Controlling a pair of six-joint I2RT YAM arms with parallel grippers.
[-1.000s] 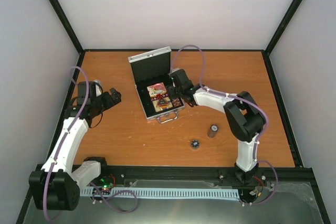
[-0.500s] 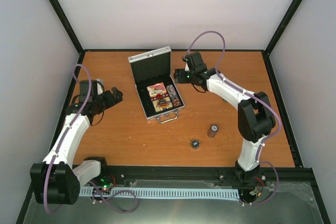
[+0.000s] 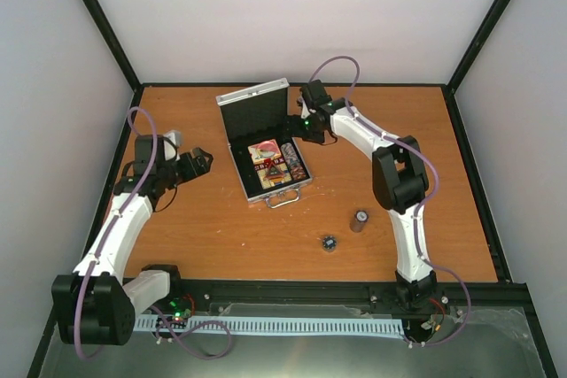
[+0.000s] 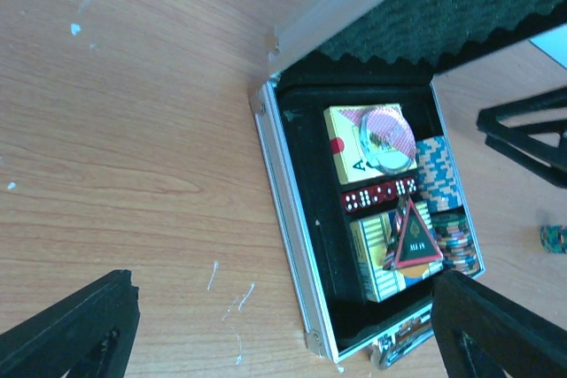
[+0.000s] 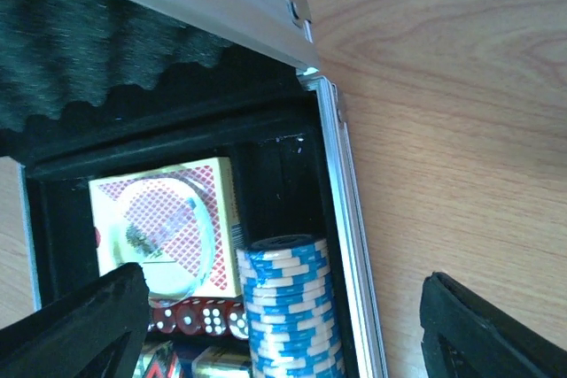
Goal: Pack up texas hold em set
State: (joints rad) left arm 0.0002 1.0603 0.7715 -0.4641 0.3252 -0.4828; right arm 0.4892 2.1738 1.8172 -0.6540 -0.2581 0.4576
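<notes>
Silver case (image 3: 266, 143) open mid-table, lid up. Inside: 2 card decks (image 4: 372, 258), clear disc (image 4: 387, 135), red dice (image 4: 381, 194), triangular button (image 4: 414, 238), blue-white chips (image 5: 288, 307). Handle (image 4: 394, 356) cut off in left wrist view. Dark chip stack (image 3: 360, 220) and small disc (image 3: 329, 243) sit out on orange table (image 3: 221, 236). My left gripper (image 3: 202, 163) and right gripper (image 3: 299, 123) are spread wide, holding nothing.

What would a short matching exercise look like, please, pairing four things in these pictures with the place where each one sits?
Things
1. triangle marker
2. red dice
3. clear disc
4. small dark cylinder

Places
A. standing on the table, outside the case
B. on the card pack nearest the lid
C. in a row between the two card packs
D. on the card pack nearest the handle

Pairs: 1-D, 2-C, 3-B, 4-A
</notes>
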